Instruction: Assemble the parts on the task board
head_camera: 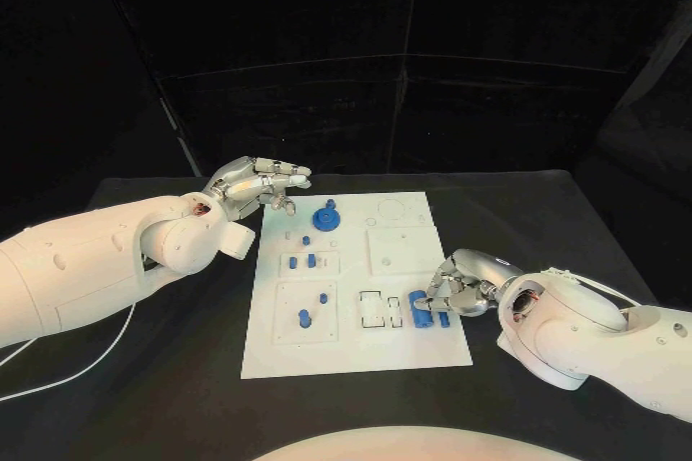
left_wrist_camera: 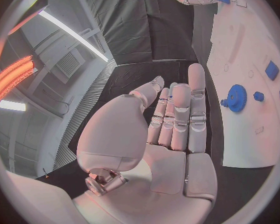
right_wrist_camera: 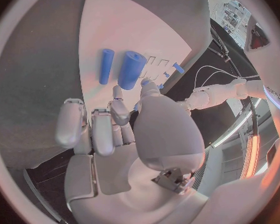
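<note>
- The task board lies mid-table, bare black table on every side.
- Left hand hovers off the board's far left corner, fingers close together, holding nothing.
- Blue gear sits near that corner.
- Right hand is at the board's right side, fingertips by the thick blue cylinder; I cannot tell whether it grips.
- A thinner blue rod lies just beside.

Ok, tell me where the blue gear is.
In the head view the blue gear sits near the far left corner of the white board, just right of the left hand.
</note>
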{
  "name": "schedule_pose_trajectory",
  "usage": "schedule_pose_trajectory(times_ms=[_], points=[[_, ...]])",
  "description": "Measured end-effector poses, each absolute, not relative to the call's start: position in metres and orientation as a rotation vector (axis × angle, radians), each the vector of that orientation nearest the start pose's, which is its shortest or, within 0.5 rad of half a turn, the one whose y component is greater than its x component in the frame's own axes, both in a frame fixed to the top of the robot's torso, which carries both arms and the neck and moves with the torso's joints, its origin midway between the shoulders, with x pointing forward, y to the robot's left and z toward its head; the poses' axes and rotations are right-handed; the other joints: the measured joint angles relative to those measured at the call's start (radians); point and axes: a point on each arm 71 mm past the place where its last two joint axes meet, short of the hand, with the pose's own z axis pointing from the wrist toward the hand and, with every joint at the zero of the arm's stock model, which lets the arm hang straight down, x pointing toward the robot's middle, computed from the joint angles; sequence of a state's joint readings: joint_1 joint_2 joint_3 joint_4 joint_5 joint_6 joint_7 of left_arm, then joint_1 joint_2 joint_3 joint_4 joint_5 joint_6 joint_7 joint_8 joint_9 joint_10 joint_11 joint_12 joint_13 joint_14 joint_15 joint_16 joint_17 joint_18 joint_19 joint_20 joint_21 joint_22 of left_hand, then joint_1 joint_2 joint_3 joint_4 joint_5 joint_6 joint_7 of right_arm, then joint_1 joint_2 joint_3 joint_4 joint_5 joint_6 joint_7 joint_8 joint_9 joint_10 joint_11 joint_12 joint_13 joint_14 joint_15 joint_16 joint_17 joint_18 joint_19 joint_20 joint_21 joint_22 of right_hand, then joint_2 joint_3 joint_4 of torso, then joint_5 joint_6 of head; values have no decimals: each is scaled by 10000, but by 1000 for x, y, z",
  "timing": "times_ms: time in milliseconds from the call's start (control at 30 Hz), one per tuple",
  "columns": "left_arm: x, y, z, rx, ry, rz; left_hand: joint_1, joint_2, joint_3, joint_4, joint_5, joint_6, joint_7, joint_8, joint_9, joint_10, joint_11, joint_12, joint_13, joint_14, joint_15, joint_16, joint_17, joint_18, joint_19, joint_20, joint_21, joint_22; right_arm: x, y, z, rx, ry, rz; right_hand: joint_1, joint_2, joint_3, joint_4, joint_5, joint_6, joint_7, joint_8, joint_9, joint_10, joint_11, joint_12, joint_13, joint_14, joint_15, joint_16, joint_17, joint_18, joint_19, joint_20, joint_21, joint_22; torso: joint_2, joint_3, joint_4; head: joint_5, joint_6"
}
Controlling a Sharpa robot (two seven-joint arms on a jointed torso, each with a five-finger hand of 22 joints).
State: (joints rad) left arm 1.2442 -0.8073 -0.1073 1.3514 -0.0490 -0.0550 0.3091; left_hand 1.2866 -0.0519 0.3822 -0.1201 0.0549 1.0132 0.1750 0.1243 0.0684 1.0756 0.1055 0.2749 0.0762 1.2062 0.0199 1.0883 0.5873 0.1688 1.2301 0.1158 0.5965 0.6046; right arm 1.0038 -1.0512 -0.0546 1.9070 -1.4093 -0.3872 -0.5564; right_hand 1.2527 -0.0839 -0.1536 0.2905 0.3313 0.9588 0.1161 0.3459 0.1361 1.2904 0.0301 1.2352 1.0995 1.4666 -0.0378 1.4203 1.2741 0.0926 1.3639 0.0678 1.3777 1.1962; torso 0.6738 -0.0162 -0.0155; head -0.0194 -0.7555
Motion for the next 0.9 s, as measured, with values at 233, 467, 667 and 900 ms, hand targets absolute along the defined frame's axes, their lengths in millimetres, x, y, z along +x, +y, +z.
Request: schedule_pose_trajectory(times_ms=[233,467,667,900], points=[[513,230,-195,-10465,16187,-15684,-39,39,-28,28,0,0,0,0,0,0,0,0,0,-37,36,0,-20,-1,-29,29,0,-10,374,-213,-247,1999,19720,4526,-146,13,-140,3,0,72,-72,191,150,15,-16,39,28,1,0,27,47,1,0,0,0,21,0,-1,-8,-36,-55],[513,230,-195,-10460,16201,-15701,-38,38,-28,28,0,0,0,0,0,0,0,0,0,-43,29,0,-23,-1,-28,29,0,-9,375,-207,-253,1686,19945,4441,-146,13,-140,3,-42,73,-72,239,193,34,-35,40,65,0,1,32,108,2,21,-22,41,78,6,2,11,-6,-68],[513,230,-195,-10470,16206,-15688,-38,38,-60,60,0,0,0,0,0,0,0,0,0,-74,-1,0,-33,-1,-28,29,0,-9,378,-204,-256,1451,19977,4346,-185,51,-168,-25,-17,151,-142,343,348,50,-51,39,87,-24,-24,71,185,1,36,-37,43,119,6,-2,12,57,-78],[513,230,-195,-10470,16215,-15694,-38,38,-59,59,0,0,0,0,0,0,0,0,0,-74,0,0,-55,-1,-28,29,0,-20,379,-200,-258,1362,19846,4399,-86,150,-171,-23,443,203,-156,462,550,122,-123,39,180,3,-73,150,286,2,89,-89,116,219,6,-3,9,102,-98]])
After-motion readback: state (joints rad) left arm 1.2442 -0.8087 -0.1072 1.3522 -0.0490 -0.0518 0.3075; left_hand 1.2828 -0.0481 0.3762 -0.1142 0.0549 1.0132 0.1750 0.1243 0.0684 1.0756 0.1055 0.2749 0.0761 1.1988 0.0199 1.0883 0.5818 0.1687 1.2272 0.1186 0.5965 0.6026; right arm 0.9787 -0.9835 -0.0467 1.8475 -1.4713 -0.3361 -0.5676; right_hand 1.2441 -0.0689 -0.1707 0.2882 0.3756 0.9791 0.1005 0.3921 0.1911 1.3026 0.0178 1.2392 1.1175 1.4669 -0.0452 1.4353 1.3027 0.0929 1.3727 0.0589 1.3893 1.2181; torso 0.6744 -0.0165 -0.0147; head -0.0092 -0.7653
